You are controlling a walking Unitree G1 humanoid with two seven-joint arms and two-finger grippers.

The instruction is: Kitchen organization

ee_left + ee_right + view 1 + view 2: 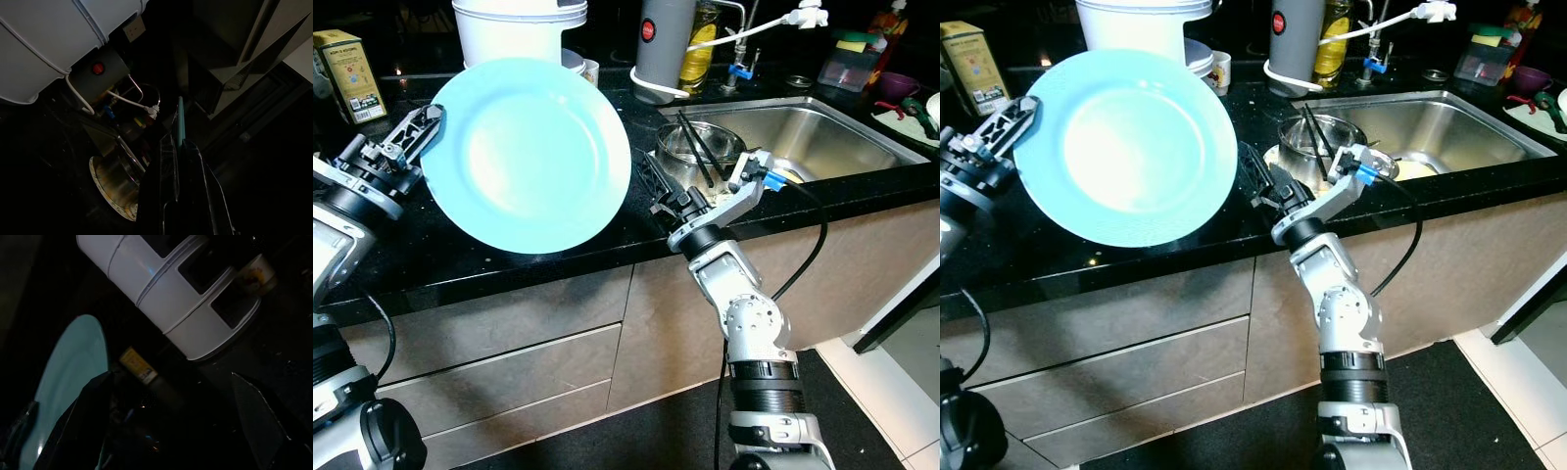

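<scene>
Yellow box [350, 73] at the far left of the desk [460, 264], left of the plate. 
Left end effector [429, 122] clamped on the left rim of the plate [524, 152]; left wrist view shows the rim edge-on, pinched between the two black fingers [195, 186]. 
Plate: pale blue, tilted up nearly on edge, face toward the camera, held above the dark desk, its lower rim near the desk's front edge. 
White tub [514, 27] behind the plate's top edge; small cup [590, 70] just right of the tub. 
Right end effector [656, 191] low over the desk just right of the plate, fingers spread wide, holding nothing, not touching the plate. 
Grey canister [664, 44] with white cable behind, right of the plate. 
Steel bowl [700, 147] with black chopsticks [700, 147] beside the right end effector, at the sink's [822, 132] left end.
</scene>
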